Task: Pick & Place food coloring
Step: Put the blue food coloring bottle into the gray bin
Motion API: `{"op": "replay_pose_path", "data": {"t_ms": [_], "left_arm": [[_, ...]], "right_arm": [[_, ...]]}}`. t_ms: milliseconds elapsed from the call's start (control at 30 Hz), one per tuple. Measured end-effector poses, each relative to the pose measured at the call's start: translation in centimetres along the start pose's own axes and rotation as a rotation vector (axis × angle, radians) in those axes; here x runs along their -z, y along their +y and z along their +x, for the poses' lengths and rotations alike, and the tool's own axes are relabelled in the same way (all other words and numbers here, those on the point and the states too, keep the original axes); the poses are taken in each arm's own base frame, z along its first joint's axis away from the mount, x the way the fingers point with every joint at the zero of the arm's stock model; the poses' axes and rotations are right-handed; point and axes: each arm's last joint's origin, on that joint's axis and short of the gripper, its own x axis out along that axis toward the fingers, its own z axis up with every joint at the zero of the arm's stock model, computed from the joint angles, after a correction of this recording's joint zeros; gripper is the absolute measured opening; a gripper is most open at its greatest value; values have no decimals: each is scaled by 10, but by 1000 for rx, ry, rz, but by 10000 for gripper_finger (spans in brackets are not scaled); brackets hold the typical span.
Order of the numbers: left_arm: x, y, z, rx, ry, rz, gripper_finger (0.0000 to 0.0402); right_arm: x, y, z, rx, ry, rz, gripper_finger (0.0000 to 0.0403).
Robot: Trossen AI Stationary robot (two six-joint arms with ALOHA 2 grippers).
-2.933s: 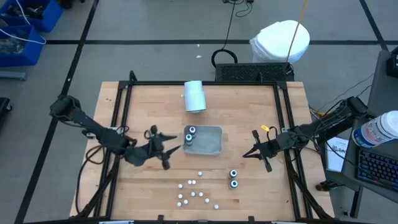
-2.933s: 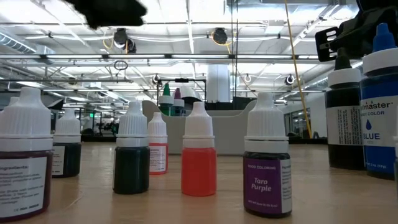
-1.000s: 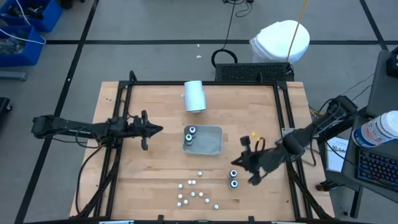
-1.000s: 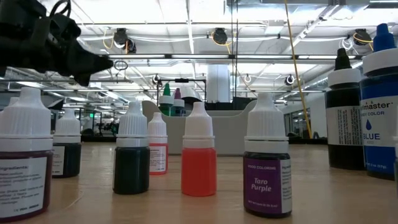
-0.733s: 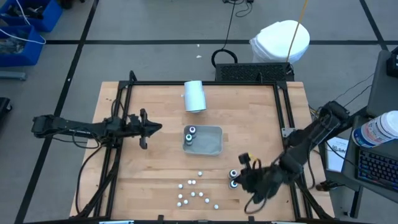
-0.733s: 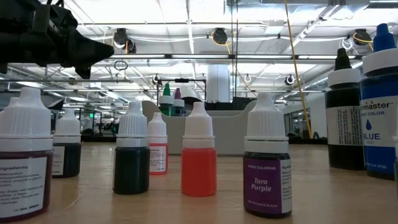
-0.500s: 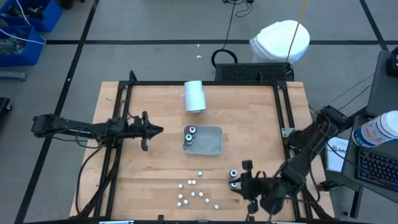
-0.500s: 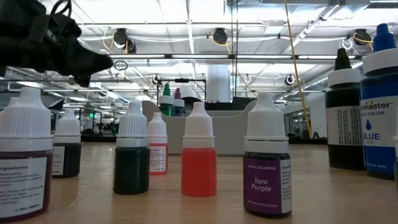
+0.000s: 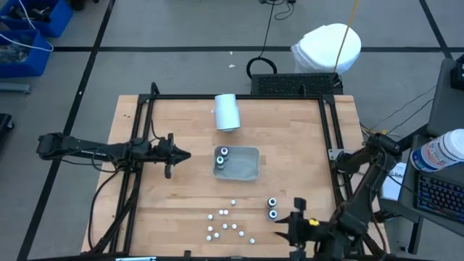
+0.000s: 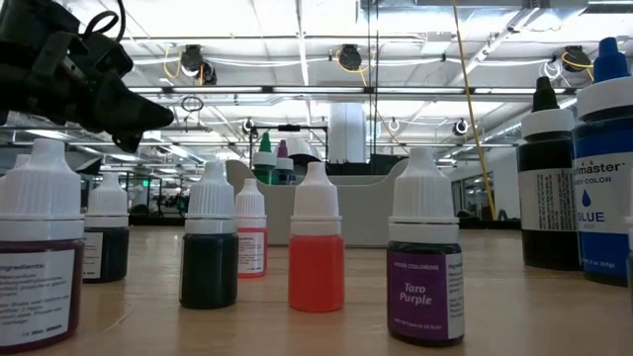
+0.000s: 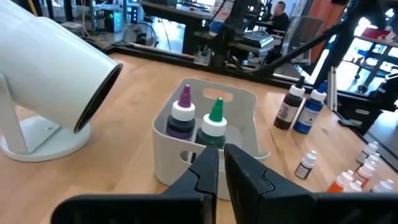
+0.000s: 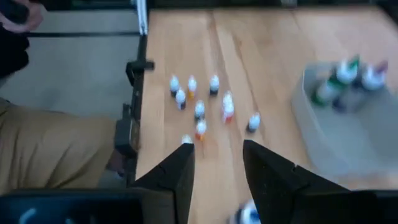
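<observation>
Right end effector [image 9: 296, 226] hovers near the table's front edge, just beside two dark food coloring bottles [image 9: 272, 208], fingers parted, empty. Smaller bottles [image 9: 226, 226] cluster along the front edge; two more [image 9: 221, 156] stand in the grey tray [image 9: 246, 168] mid-table. Step: approach to pick. Next likely calls for straddling one dark bottle. Left end effector [image 9: 181, 154], near the left edge, is nearly closed, empty.

Overhead looks down; low level — both share bottles [image 9: 226, 226].
</observation>
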Motion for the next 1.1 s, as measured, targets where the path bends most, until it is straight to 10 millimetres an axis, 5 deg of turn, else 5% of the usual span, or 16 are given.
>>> {"op": "replay_pose_path", "data": {"t_ms": [333,800,1100], "left_arm": [[0,0,0,7,7,7,35],[0,0,0,9,7,6,35],[2,0,0,16,29,11,35]], "right_arm": [[50,24,33,144,-25,82,140],[60,25,56,231,-103,214,198],[84,12,64,286,-41,155,217]]}}
